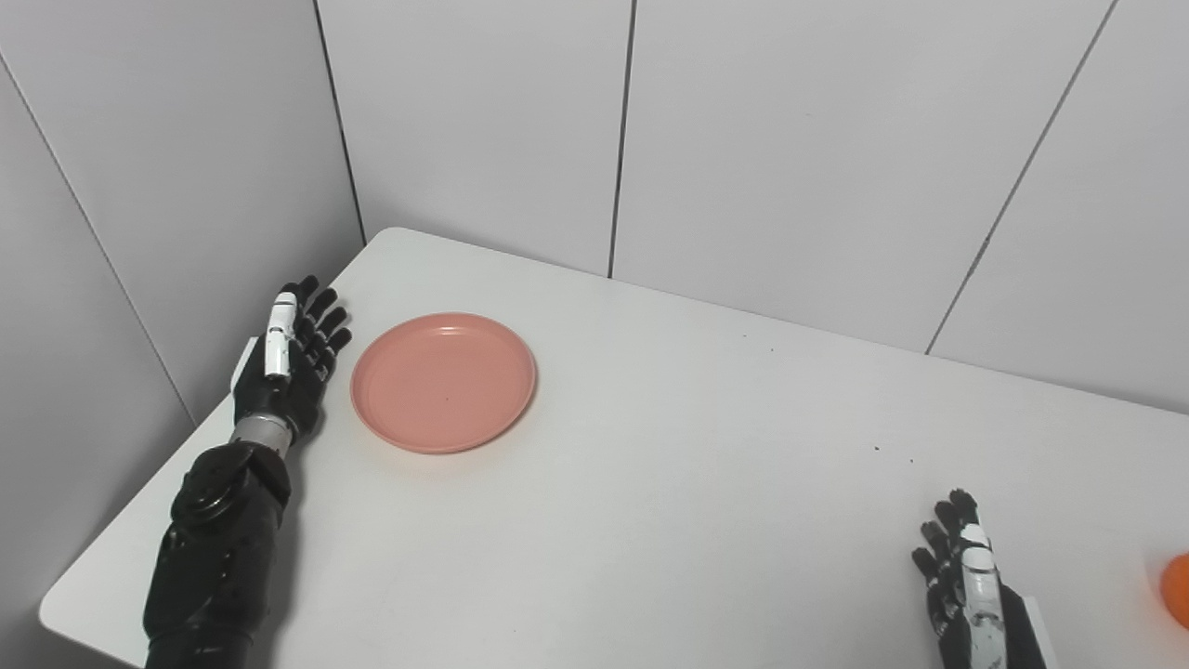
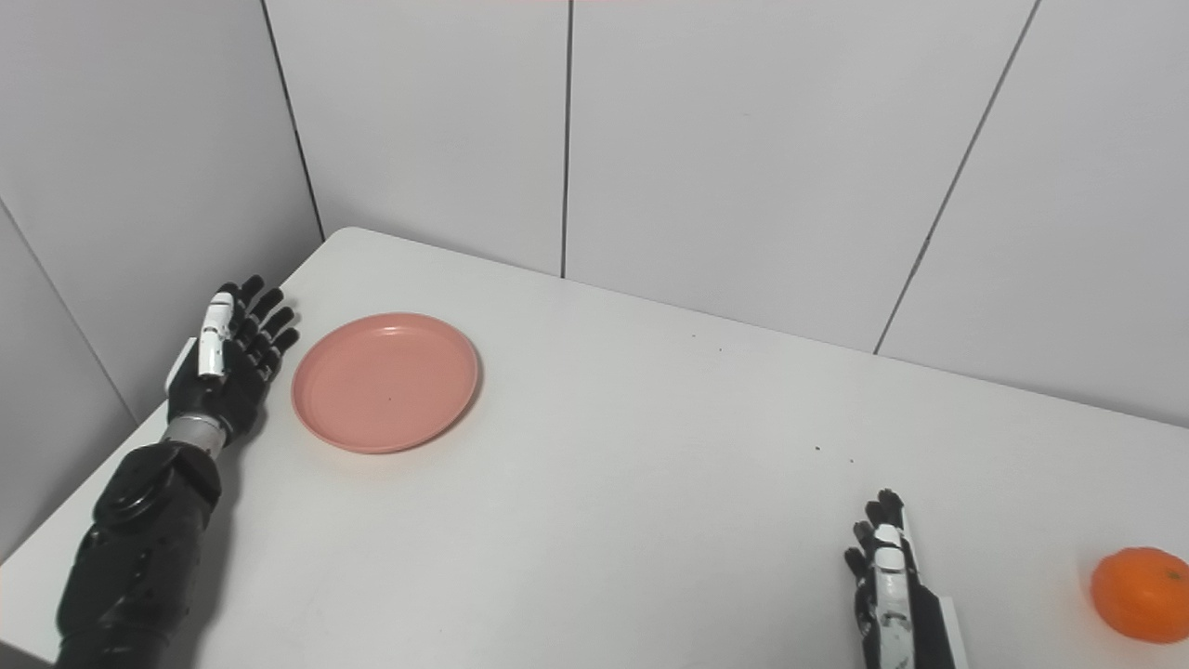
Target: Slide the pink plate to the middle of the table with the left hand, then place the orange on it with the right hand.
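Observation:
A round pink plate (image 1: 444, 381) lies empty on the left part of the white table (image 1: 669, 446). My left hand (image 1: 290, 362) stands just left of the plate's rim, open, fingers stretched out and a narrow gap away from it. An orange (image 2: 1141, 595) rests near the table's front right edge. My right hand (image 2: 889, 581) is at the bottom right, open with fingers extended, some way left of the orange and holding nothing.
Grey panelled walls (image 1: 762, 139) close the table at the back and on the left. The table's left edge runs under my left forearm (image 1: 218, 548). A few small dark specks (image 1: 877, 449) dot the tabletop.

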### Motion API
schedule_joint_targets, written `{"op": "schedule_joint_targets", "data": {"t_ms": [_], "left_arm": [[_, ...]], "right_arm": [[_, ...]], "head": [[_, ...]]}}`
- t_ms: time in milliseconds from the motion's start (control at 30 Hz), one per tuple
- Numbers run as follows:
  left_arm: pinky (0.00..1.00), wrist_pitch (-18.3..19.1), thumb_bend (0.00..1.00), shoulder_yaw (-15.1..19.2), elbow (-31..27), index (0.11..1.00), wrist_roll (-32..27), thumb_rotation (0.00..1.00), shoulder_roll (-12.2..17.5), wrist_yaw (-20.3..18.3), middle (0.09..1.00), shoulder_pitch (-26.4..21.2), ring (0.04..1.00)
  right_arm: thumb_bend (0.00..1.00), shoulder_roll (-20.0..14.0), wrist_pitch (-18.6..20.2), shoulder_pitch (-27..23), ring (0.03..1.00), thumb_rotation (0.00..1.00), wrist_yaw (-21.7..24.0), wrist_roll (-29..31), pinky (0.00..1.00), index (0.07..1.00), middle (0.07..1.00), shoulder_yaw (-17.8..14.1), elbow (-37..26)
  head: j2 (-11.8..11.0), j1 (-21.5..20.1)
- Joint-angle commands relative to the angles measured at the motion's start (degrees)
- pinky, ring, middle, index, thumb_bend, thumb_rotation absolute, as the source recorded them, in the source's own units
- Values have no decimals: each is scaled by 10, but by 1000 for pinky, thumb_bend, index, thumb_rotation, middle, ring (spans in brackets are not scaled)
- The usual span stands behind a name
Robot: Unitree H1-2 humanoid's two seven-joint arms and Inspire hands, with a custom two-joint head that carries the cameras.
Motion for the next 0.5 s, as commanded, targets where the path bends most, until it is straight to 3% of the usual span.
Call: {"op": "schedule_joint_targets", "data": {"t_ms": [0,133,267,467], "left_arm": [[976,-19,313,-9,8,943,8,1000,3,-4,948,-19,951],[975,-39,326,-18,39,939,12,1000,5,-16,951,-23,955],[976,-40,371,-25,48,935,12,1000,3,-16,950,-24,959],[944,-43,351,-33,53,916,7,1000,0,-24,935,-23,934]], "right_arm": [[216,-1,-19,-8,1000,1000,5,1,1000,1000,1000,-2,-10],[215,-2,-22,-8,1000,1000,5,-1,1000,1000,1000,-1,-9],[224,-2,-23,-8,1000,1000,5,-1,1000,1000,1000,-1,-6],[218,-3,-25,-8,1000,1000,7,1,1000,1000,1000,-1,-5]], "head": [[1,0],[2,0],[2,0],[1,0]]}}
